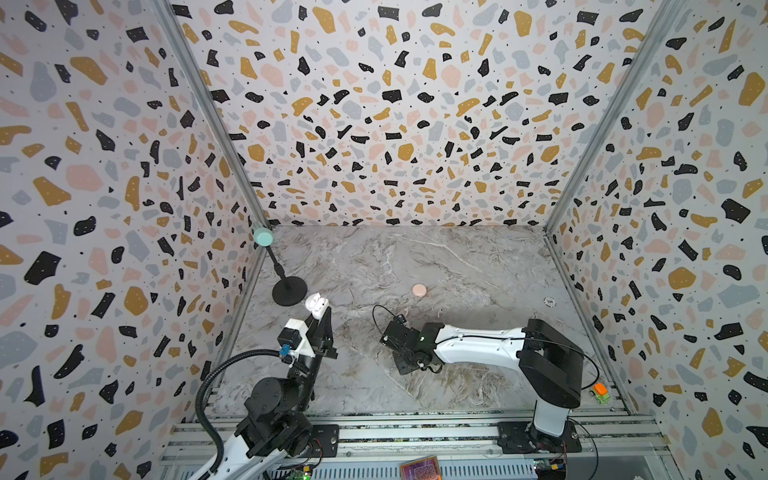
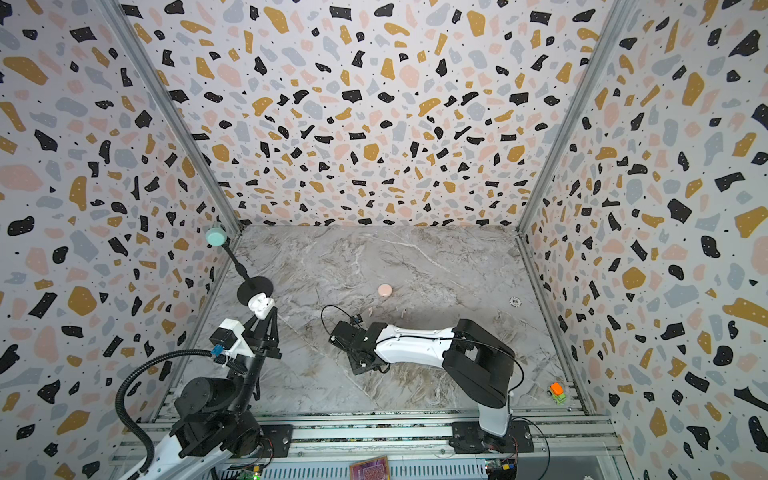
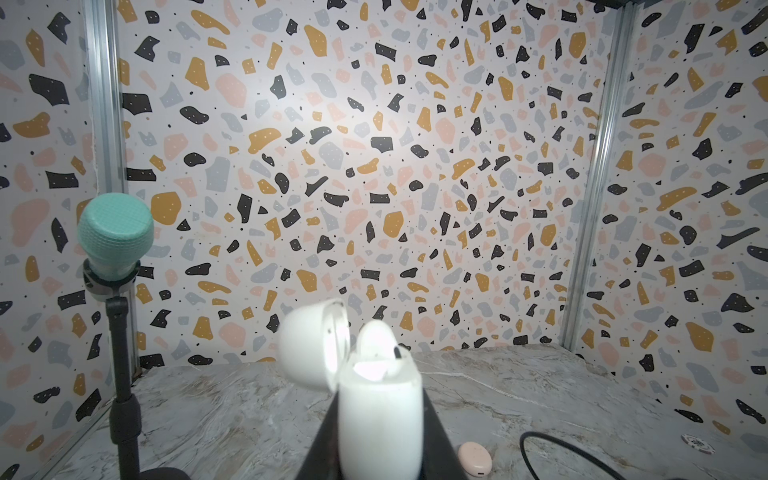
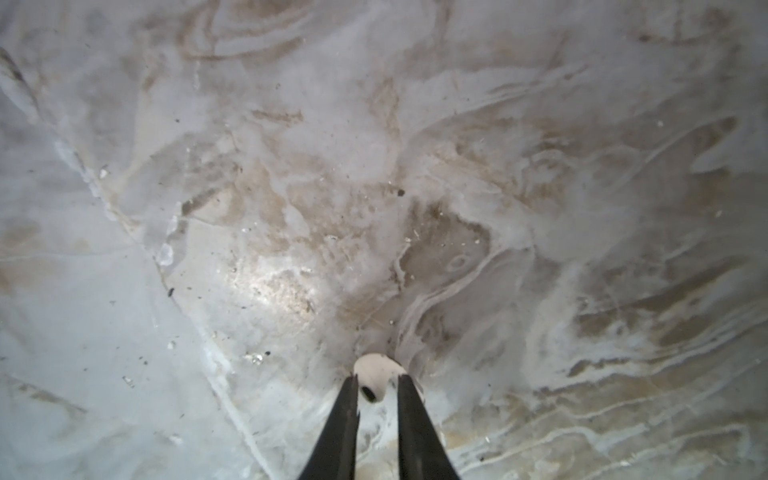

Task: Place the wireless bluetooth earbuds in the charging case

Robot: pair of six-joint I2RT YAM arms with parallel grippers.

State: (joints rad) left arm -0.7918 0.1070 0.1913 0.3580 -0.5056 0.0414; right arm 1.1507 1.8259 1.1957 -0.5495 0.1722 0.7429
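My left gripper [image 3: 380, 399] is shut on a white charging case [image 3: 380, 440], held upright above the table's left side in both top views [image 1: 316, 306] [image 2: 261, 306]. Its lid [image 3: 309, 345] stands open and one white earbud [image 3: 376, 338] sits inside. My right gripper [image 4: 376, 377] points down at the marble table near its middle, still partly open around another white earbud [image 4: 374, 368] just above or on the surface. A closed pink case [image 1: 419, 289] lies further back, with two pale pink earbuds [image 1: 405, 311] [image 1: 439, 313] on the table in front of it.
A microphone stand with a teal head [image 1: 263, 237] and a round black base [image 1: 289, 291] stands at the back left, close to the held case. A poker chip [image 1: 550, 301] lies to the right, a small orange and green toy [image 1: 600, 392] at the front right corner.
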